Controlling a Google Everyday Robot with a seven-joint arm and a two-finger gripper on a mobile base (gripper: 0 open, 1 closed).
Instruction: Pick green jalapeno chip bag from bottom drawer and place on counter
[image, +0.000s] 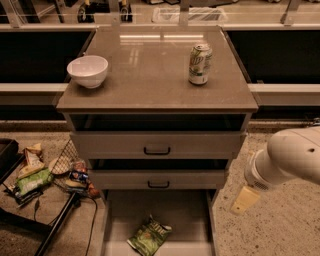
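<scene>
The green jalapeno chip bag (149, 234) lies flat near the front of the open bottom drawer (185, 215), slightly left of its middle. The counter (145, 75) is the glossy grey-brown top of the drawer cabinet. My gripper (245, 200) hangs from the white arm (287, 162) at the right, just outside the bottom drawer's right side, above the floor and to the upper right of the bag. Only one pale finger shows.
A white bowl (88, 71) stands at the counter's left and a green-and-white soda can (200, 64) at its right. The two upper drawers (157, 145) are closed. Snack bags and a wire basket (62, 170) lie on the floor at the left, with a dark stand leg (55, 227).
</scene>
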